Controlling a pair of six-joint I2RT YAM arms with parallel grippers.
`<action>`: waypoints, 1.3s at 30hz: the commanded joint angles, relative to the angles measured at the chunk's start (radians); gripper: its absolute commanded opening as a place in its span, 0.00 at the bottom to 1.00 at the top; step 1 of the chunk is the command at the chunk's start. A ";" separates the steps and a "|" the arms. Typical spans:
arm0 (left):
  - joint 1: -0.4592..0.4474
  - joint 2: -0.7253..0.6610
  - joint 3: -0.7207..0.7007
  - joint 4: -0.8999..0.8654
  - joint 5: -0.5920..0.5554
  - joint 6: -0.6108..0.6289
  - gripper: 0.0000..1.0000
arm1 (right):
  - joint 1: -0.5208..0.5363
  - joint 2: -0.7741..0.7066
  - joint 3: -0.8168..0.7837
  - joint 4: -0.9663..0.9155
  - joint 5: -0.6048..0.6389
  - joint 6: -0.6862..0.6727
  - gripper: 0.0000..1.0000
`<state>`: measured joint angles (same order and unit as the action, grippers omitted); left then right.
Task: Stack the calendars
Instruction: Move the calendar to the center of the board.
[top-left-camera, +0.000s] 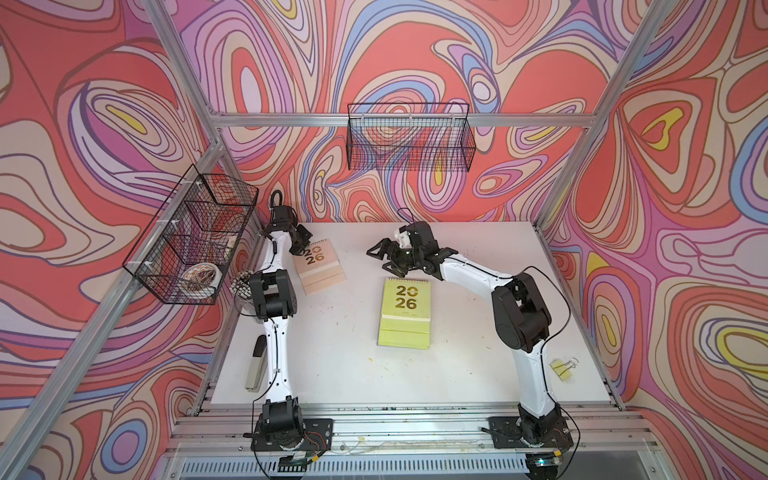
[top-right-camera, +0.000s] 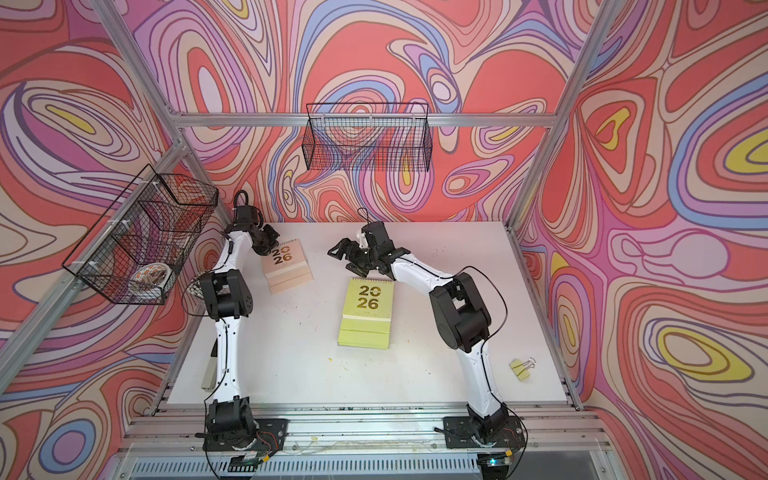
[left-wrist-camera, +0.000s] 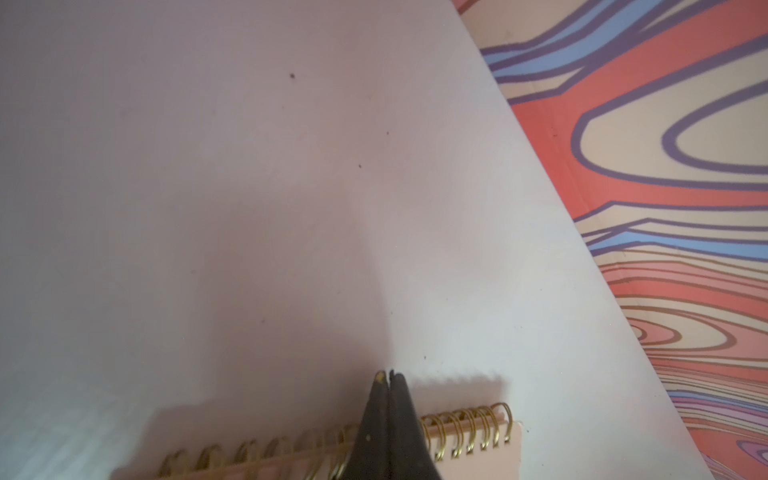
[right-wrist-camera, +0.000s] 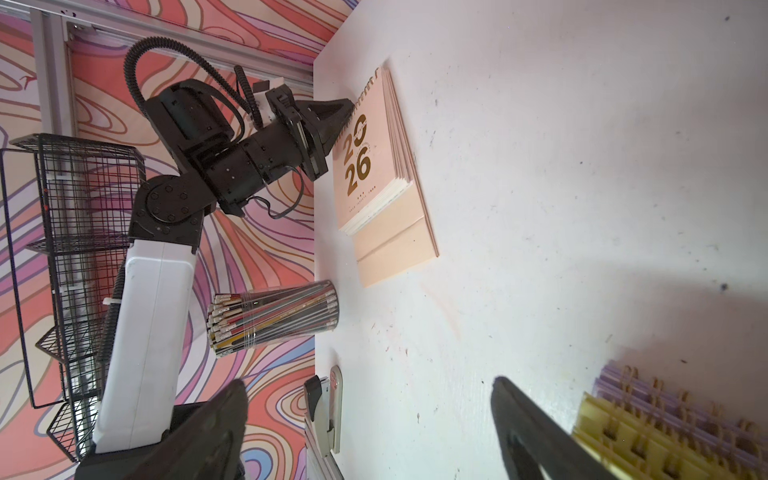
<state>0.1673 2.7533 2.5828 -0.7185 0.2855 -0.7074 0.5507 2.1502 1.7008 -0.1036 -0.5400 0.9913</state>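
In both top views, nearest at the lower left of the frame, a grey stapler (top-left-camera: 254, 368) with a long smooth body is lying at the edge of the white matte bench (top-left-camera: 457, 374), partly behind the left arm. At the lower right a yellow binder clip (top-left-camera: 562, 370) with thin wire handles is lying alone.

In the centre the stack of calendars (top-left-camera: 405, 316) is resting flat. From above it is showing only lime green card, a gold "2026" and a spiral along its far edge. The right wrist view is adding what is hidden there: lavender covers (right-wrist-camera: 648, 395) with gold rings are lying under the lime ones. The right tool (top-left-camera: 384, 262) is hanging just beyond the far edge of this stack, its black triangular jaws standing wide apart with nothing between them.

Farther, at the upper left of the bench, the peach calendar (top-left-camera: 322, 270) is lying flat, well apart from the stack. The left tool (top-left-camera: 300, 248) is sitting at its spiral edge. The left wrist view is showing the fingertips (left-wrist-camera: 380, 379) pressed together over the gold wire rings, holding nothing.

A clear cup of pencils (right-wrist-camera: 274, 318), mostly hidden from above by the arm, is standing at the bench edge between stapler and peach calendar.

Farthest, a partitioned wire basket (top-left-camera: 183, 249) is hanging at the left and a plain wire basket (top-left-camera: 409, 141) at the upper centre.
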 joint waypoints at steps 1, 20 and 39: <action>-0.017 -0.028 -0.088 -0.134 0.015 0.016 0.00 | 0.002 -0.049 -0.010 0.018 -0.005 0.010 0.92; -0.083 -0.360 -0.658 -0.009 0.092 0.030 0.00 | 0.049 0.090 0.214 -0.197 0.038 0.046 0.91; -0.106 -0.683 -0.833 -0.145 -0.140 0.249 0.00 | 0.169 0.239 0.372 -0.371 0.245 0.099 0.89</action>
<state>0.0654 2.1010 1.7760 -0.7708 0.2428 -0.5404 0.7048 2.3589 2.0464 -0.4400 -0.3393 1.0782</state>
